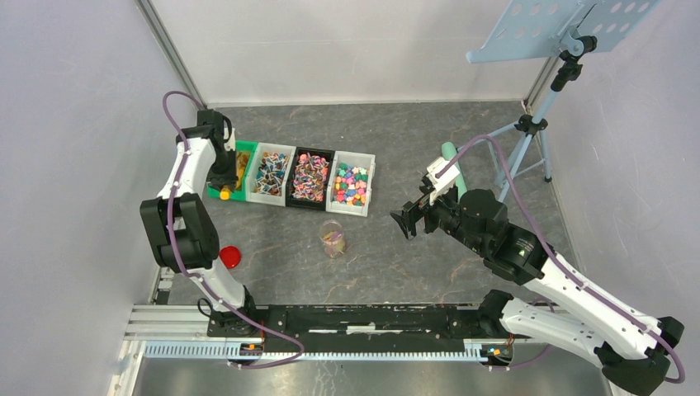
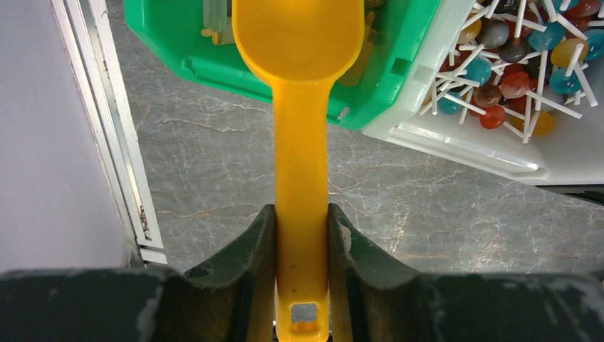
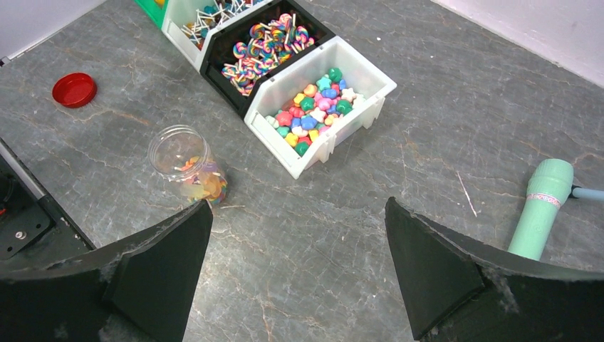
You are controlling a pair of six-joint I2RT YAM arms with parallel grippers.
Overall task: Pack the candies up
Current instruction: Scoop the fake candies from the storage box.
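Dark, scuffed fingers (image 2: 238, 274) of the left gripper (image 2: 301, 221) clench the flat handle of a glossy orange scoop (image 2: 299, 107). Its rounded bowl hangs over a green bin (image 2: 399, 78) and hides most of what lies inside. Hard against that bin, a white bin (image 2: 463, 146) holds ball lollipops (image 2: 498, 82) on thin white sticks.

Across the grey, marble-veined table (image 3: 441, 100), the right gripper (image 3: 297, 210) hovers with its jaws spread wide and nothing between them. To its left stands a clear round jar (image 3: 186, 164), open-topped, with a few mixed sweets at the bottom. A red round lid (image 3: 74, 90) lies flat, well apart from the jar, toward the left arm's base.

The candies (image 3: 313, 114) are small stars and lumps in pink, green, yellow, blue and red. They fill the translucent bin (image 3: 317, 153) at the right end of the row of four, next to a black bin (image 3: 222, 91) of striped swirl lollipops (image 3: 267, 43). The jar stands near the front of that row and touches none of the bins.

A mint-green cylinder (image 3: 541, 206) with a patterned band lies on the table off to the right. A tripod stand (image 1: 529, 124) carrying a perforated pale-blue tray rises in the far right corner. From above, the left arm's wrist covers much of the green bin.
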